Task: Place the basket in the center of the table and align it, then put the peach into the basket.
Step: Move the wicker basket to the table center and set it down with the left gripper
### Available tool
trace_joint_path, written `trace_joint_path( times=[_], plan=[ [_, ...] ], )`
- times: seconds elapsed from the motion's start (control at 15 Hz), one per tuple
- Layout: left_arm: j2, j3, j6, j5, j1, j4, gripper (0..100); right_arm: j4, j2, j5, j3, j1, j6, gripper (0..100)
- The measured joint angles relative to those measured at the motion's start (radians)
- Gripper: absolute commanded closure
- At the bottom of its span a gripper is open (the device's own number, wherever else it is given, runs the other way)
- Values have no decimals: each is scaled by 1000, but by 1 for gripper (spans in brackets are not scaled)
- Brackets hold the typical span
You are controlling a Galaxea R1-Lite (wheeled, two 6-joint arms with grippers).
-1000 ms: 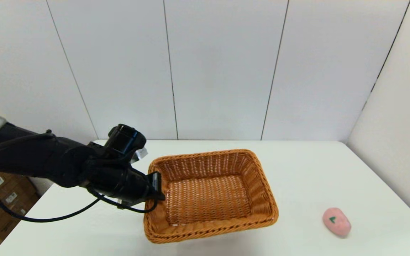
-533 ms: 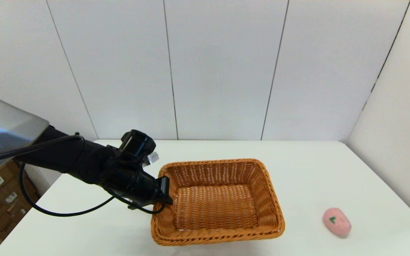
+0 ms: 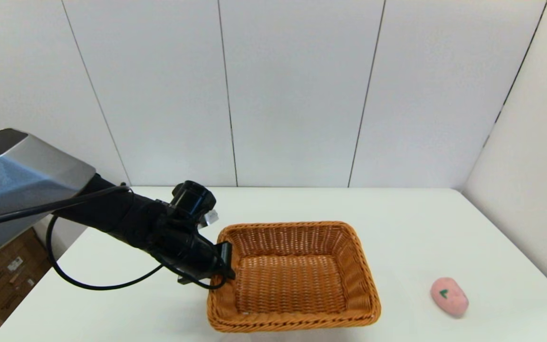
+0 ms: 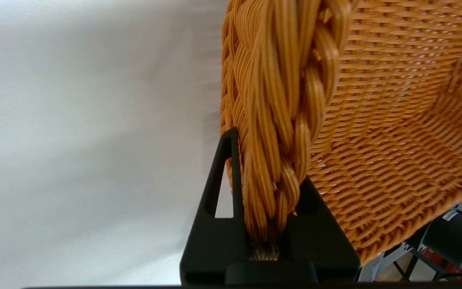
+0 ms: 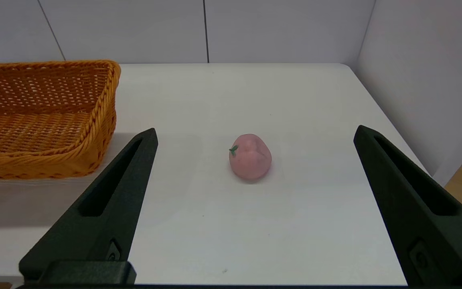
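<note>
We see the left pincer [image 3: 226, 260] clamped on the left rim of the basket [image 3: 297, 278], one finger outside the wall and one inside. In the left wrist view the braided rim of the basket [image 4: 291, 100] runs straight down between the left pincer's [image 4: 269, 192] two black fingers [image 4: 223, 176], pressed tight on both sides. The basket sits on the white counter [image 3: 416, 228], near the middle and toward the near edge, its long sides running left to right, roughly square with the counter's edges. We cannot tell whether its base rests flat at the gripped end.

Over on the right we have the peach [image 3: 449, 297], lying on the counter near the right near corner, well apart from the basket and far from the left pincer. The basket holds nothing.

The right pincer [image 5: 255, 136] does not show in the head view; from its own wrist view we see its fingers [image 5: 110, 192] spread wide, gripping nothing, high over the near edge of the counter. The peach [image 5: 250, 156] lies beyond the fingertips, centred in the gap between them and clear of both. The basket's [image 5: 46, 116] right end lies off to the left of that pincer.
</note>
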Motion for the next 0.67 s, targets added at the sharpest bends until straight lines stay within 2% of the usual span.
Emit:
trace_joint_path(
  times=[0.67],
  plan=[
    [17,0,1,2,-31,-1,100,0,0,0,0,0,0,0]
  ],
)
